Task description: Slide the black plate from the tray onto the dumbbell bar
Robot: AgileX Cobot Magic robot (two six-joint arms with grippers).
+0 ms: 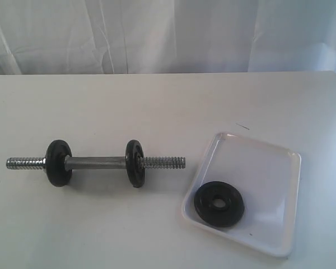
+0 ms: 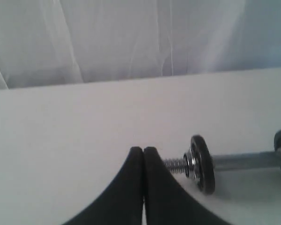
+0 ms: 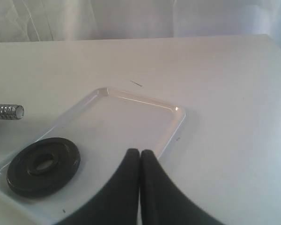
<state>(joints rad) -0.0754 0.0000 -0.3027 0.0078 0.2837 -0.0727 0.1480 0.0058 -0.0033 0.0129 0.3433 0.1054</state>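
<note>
A black plate (image 1: 219,204) (image 3: 43,166) lies flat in the near left corner of the white tray (image 1: 269,162) (image 3: 145,105). The dumbbell bar (image 1: 95,163) (image 2: 243,161) lies on the table left of the tray, with two small black discs (image 1: 59,162) (image 1: 135,163) on it and both threaded ends bare. Neither gripper shows in the exterior view. My left gripper (image 2: 143,150) is shut and empty, high above the table, well short of the bar. My right gripper (image 3: 140,152) is shut and empty above the table, short of the tray.
The white table (image 1: 157,106) ends at a white curtain (image 1: 168,33) at the back. The bar's right threaded end (image 1: 163,162) (image 3: 7,112) points at the tray, a short gap away.
</note>
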